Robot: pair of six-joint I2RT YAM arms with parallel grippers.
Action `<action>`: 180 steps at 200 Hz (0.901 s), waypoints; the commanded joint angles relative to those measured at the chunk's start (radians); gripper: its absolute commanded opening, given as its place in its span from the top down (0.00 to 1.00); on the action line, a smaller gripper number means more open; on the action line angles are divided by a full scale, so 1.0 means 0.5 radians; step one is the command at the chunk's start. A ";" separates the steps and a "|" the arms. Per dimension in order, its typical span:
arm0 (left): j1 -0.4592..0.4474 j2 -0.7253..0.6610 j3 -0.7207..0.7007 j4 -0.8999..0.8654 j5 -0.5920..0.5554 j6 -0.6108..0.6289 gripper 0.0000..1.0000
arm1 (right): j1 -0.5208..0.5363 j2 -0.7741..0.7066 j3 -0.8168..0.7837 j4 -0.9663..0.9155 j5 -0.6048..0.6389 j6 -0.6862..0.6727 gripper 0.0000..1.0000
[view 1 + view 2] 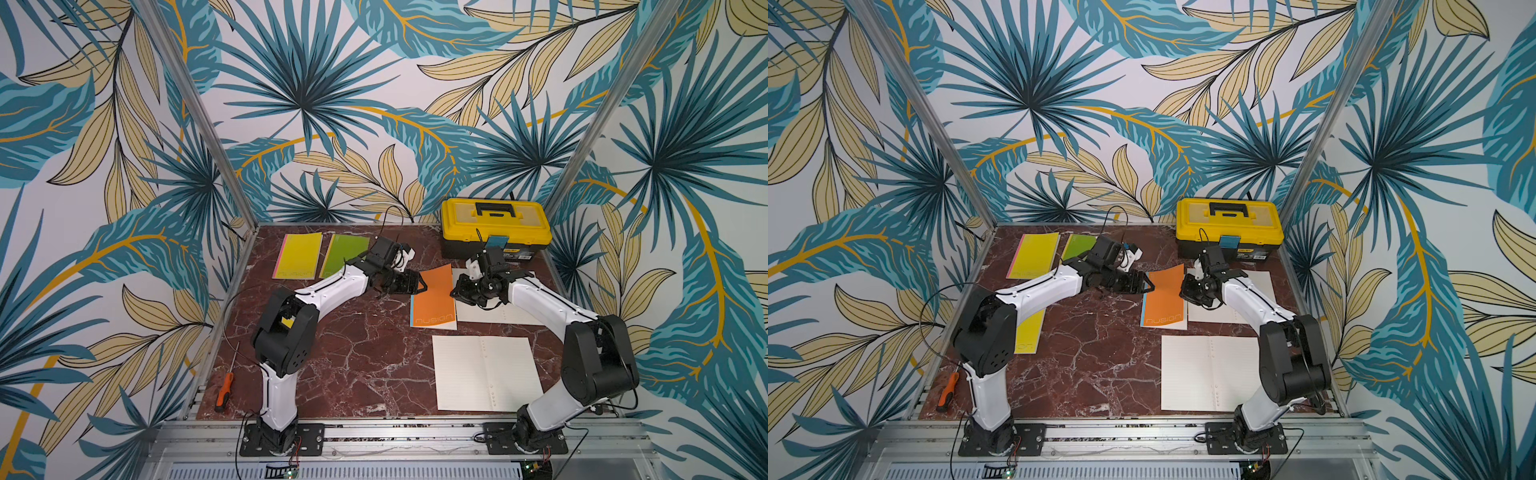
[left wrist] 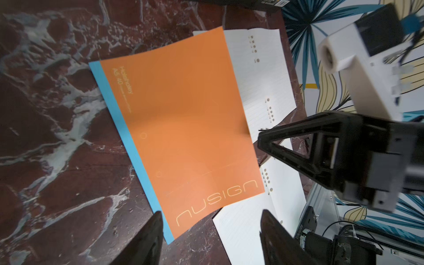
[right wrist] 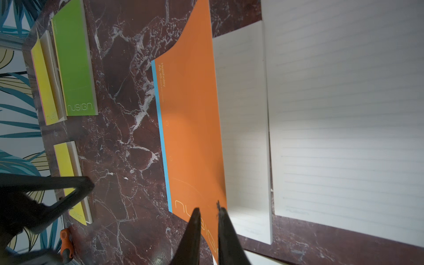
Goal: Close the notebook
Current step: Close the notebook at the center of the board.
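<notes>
The orange notebook [image 1: 432, 297] with a blue spine lies mid-table in both top views [image 1: 1165, 299]. Its cover [image 3: 190, 114] arches up off its white pages [image 3: 241, 114] along the free edge. My right gripper [image 3: 207, 212] is nearly shut beside that free edge without gripping it, and its tips also show in the left wrist view [image 2: 260, 136]. My left gripper [image 2: 212, 229] is open and holds nothing. It hangs over the notebook's spine side [image 1: 422, 284], apart from the cover.
Another open notebook [image 1: 498, 309] lies just right of the orange one, and one more [image 1: 486, 372] nearer the front. Yellow [image 1: 297, 255] and green [image 1: 343, 253] notebooks lie at the back left. A yellow toolbox [image 1: 494, 226] stands at the back right. A screwdriver [image 1: 224, 390] lies at the front left.
</notes>
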 commanded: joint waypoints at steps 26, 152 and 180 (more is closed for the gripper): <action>-0.009 0.125 0.089 0.001 0.024 -0.009 0.34 | -0.003 0.149 0.047 0.020 -0.032 -0.036 0.85; -0.009 0.294 0.169 -0.074 -0.062 -0.028 0.36 | -0.003 0.456 0.100 0.017 0.194 -0.053 0.86; -0.007 0.322 0.181 -0.096 -0.071 -0.018 0.37 | -0.003 0.470 0.093 0.010 0.210 -0.075 0.86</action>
